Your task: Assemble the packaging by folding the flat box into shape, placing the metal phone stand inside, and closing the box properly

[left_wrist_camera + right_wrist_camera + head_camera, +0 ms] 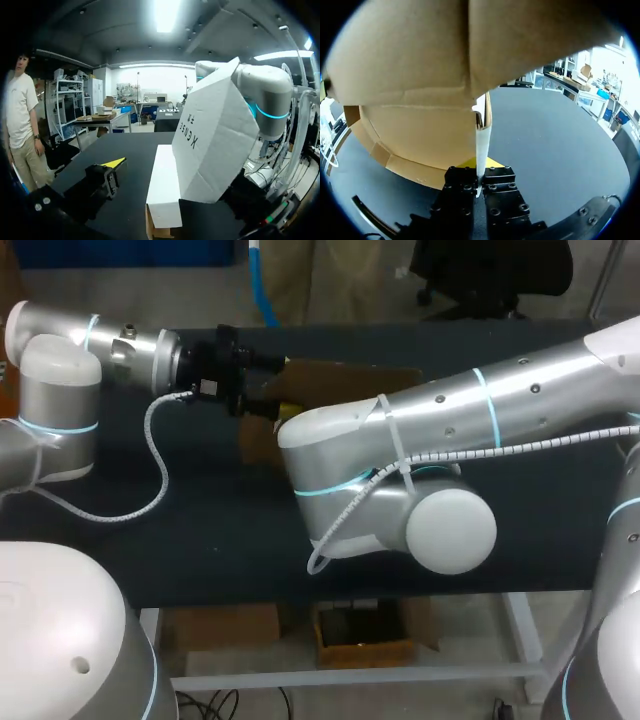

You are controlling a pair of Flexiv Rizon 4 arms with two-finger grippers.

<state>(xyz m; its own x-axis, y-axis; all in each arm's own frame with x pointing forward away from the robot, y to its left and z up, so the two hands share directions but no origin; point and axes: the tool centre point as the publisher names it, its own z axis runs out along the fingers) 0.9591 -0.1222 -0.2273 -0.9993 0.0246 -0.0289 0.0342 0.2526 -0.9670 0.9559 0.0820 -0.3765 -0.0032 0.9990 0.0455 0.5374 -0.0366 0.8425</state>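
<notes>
My right end effector [479, 181] is closed on one wall edge of the cardboard box [420, 125], near the middle of the counter [200, 540]. My left end effector [268, 390] is open, just beside the box.

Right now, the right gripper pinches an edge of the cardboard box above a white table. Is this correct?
Not quite. The table is dark, nearly black, not white; the right wrist view shows this plainly. The rest holds: the right gripper pinches an edge of the cardboard box above that table.
</notes>
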